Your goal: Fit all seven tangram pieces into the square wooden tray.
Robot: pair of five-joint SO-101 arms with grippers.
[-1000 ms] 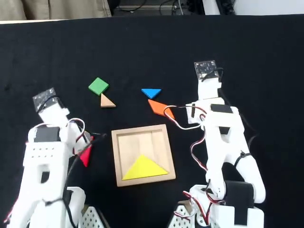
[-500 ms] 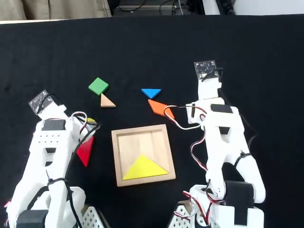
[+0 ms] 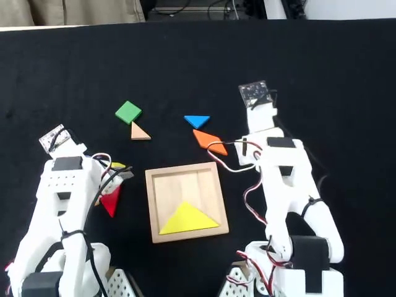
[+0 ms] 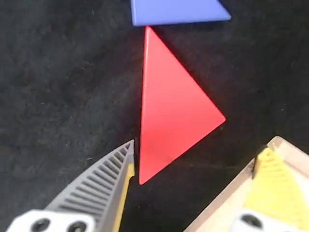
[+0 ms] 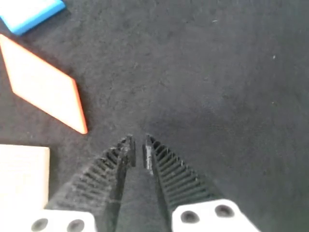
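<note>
Hovering with the left pincer spread wide over the red triangle, flat on the cloth just beside the tray. Might land the yellow finger on the tray edge and tip it. Might slip off the thin piece and shove it away. No help from the right pincer, pressed together, empty, near the orange piece.
</note>
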